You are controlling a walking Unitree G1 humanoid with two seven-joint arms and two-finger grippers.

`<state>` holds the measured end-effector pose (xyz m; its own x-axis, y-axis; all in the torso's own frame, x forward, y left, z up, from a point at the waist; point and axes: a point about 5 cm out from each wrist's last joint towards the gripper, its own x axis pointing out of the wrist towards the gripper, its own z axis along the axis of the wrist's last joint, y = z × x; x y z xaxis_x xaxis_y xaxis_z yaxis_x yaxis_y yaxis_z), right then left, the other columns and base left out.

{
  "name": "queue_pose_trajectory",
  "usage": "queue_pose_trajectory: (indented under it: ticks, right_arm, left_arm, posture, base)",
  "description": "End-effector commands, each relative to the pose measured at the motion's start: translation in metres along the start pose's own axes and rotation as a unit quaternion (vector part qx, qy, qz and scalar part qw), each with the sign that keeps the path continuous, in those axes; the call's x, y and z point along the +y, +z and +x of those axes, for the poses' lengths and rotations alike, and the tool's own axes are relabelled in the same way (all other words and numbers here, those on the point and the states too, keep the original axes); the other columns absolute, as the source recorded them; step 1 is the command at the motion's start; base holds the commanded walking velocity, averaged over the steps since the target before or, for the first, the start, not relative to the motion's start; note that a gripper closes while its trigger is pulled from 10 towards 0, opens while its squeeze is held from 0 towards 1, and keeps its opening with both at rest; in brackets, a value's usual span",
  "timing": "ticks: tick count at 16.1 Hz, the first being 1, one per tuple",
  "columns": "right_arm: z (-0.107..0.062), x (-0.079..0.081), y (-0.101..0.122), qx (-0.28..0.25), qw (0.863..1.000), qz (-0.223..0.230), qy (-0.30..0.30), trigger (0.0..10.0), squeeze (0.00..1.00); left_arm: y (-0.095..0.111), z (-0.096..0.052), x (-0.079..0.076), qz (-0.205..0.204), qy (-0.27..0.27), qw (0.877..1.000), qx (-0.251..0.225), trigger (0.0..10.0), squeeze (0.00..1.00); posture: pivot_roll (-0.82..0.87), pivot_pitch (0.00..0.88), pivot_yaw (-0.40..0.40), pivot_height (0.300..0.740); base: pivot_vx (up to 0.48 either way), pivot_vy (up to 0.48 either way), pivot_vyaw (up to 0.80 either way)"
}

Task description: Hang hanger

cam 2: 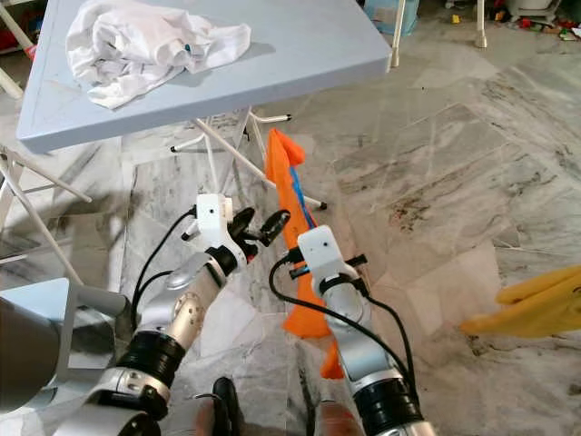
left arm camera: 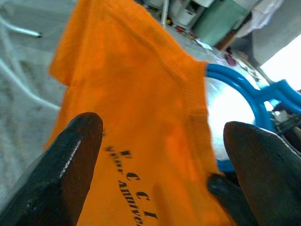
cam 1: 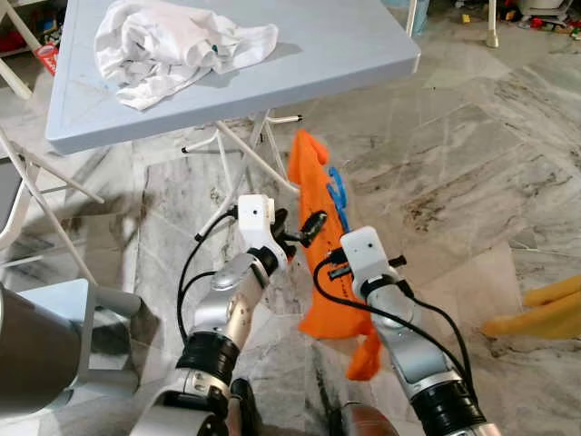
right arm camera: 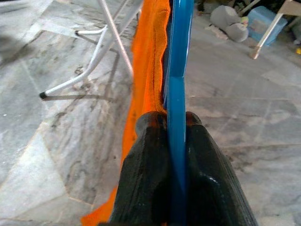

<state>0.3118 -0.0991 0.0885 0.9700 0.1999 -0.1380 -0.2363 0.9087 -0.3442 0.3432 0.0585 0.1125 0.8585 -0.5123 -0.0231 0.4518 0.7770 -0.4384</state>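
Observation:
An orange shirt (cam 1: 334,304) hangs on a blue hanger (cam 1: 338,194) above the marble floor, just in front of the table. My right gripper (right arm camera: 176,136) is shut on the hanger's blue bar, with the shirt's cloth lying along one side. My left gripper (cam 1: 300,223) is open at the shirt's left face, at about collar height. In the left wrist view its two black fingers (left arm camera: 77,160) stand wide apart, with the printed orange cloth (left arm camera: 136,122) between them and the blue hanger (left arm camera: 244,89) behind it.
A blue-grey folding table (cam 1: 345,45) stands ahead with a crumpled white cloth (cam 1: 172,41) on it; its white legs (cam 1: 245,154) reach down close to the shirt. A grey seat (cam 1: 54,309) is at the left. Something yellow (cam 1: 545,309) lies on the floor at the right.

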Motion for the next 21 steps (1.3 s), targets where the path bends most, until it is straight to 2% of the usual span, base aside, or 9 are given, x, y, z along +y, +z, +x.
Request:
queue_pose_trajectory:
  ticks: [1,7,10,11,13,15,16,18,21]
  right_arm:
    - [-0.002,0.004,0.01,-0.024,1.0,0.009,0.009,10.0,0.0]
    - [-0.01,0.014,0.017,-0.038,0.998,0.032,0.05,10.0,0.0]
    - [-0.017,0.008,0.007,-0.027,0.998,0.026,0.046,10.0,0.0]
    - [-0.019,0.002,0.003,-0.022,0.999,0.025,0.032,10.0,0.0]
    - [-0.021,-0.024,-0.005,-0.015,0.998,0.046,-0.033,10.0,0.0]
    - [-0.025,-0.051,-0.02,0.011,0.99,0.09,-0.104,10.0,0.0]
    - [-0.025,-0.051,-0.02,0.011,0.99,0.09,-0.104,10.0,0.0]
    - [-0.027,-0.055,-0.028,0.022,0.986,0.113,-0.116,10.0,0.0]
    - [-0.033,-0.053,-0.036,0.034,0.985,0.118,-0.119,10.0,0.0]
  left_arm:
    - [-0.004,-0.002,0.005,-0.009,0.013,1.0,0.005,10.0,0.0]
    - [-0.011,0.002,0.001,-0.003,0.007,1.0,0.017,10.0,0.0]
    - [-0.016,-0.002,0.003,0.024,0.006,0.999,0.034,10.0,0.0]
    - [-0.02,-0.009,0.007,0.038,0.005,0.998,0.044,10.0,0.0]
    - [-0.037,-0.035,0.024,0.084,0.023,0.993,0.078,10.0,0.0]
    - [-0.052,-0.073,0.047,0.146,0.051,0.982,0.11,10.0,0.0]
    - [-0.052,-0.073,0.047,0.146,0.051,0.982,0.11,10.0,0.0]
    - [-0.047,-0.091,0.066,0.191,0.081,0.972,0.109,10.0,0.0]
    - [-0.037,-0.091,0.064,0.231,0.093,0.964,0.09,10.0,0.0]
  posture:
    - [-0.19,0.245,0.051,0.74]
    - [-0.18,0.244,0.056,0.74]
    - [-0.18,0.241,0.06,0.74]
    - [-0.17,0.24,0.059,0.74]
    - [-0.13,0.232,0.062,0.74]
    - [-0.06,0.217,0.082,0.74]
    - [-0.06,0.217,0.082,0.74]
    - [-0.03,0.21,0.08,0.74]
    - [-0.06,0.2,0.07,0.74]
  base:
    - [0.0,0.0,0.0]
    - [0.0,0.0,0.0]
    - [0.0,0.0,0.0]
    - [0.0,0.0,0.0]
    - [0.0,0.0,0.0]
    - [0.0,0.0,0.0]
    - [0.0,0.0,0.0]
    - [0.0,0.0,0.0]
    - [0.0,0.0,0.0]
